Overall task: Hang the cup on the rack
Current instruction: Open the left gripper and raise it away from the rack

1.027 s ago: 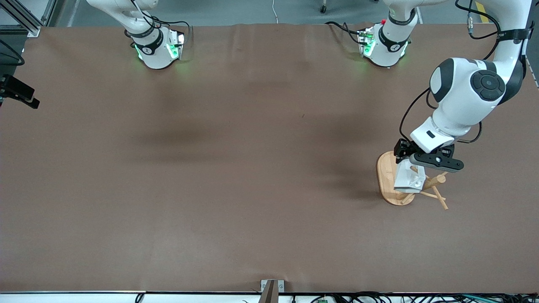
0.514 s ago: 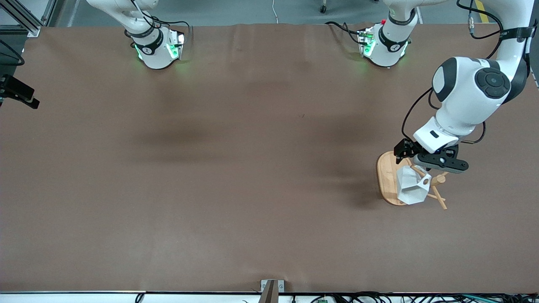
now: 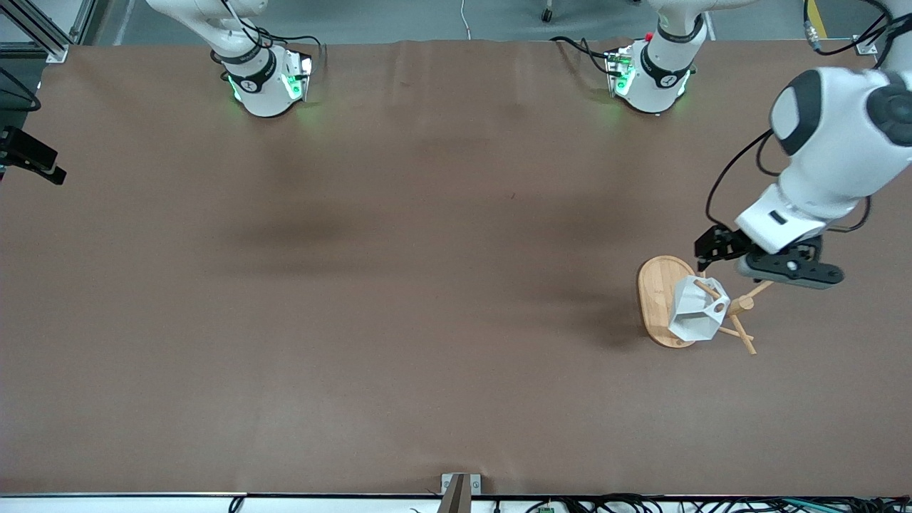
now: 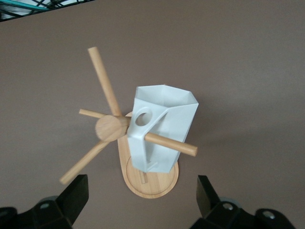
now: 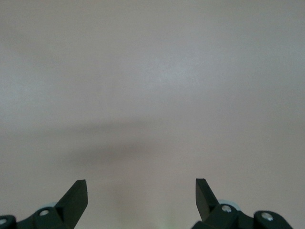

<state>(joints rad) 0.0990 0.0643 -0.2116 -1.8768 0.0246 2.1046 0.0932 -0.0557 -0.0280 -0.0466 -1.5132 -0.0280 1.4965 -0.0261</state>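
Note:
The white faceted cup hangs on one angled peg of the bamboo rack, beside the central post and over the oval base. In the left wrist view the cup sits on a peg, with its tab hole showing next to the post top. My left gripper is open and empty, in the air over the rack's edge toward the left arm's end of the table, apart from the cup; it also shows in its wrist view. My right gripper is open and empty over bare table.
The brown table cover spreads around the rack. The two arm bases stand along the table edge farthest from the front camera. My right gripper sticks in at the right arm's end.
My left gripper has let go of the cup and drawn up and away toward the left arm's end. The cup has settled onto the peg.

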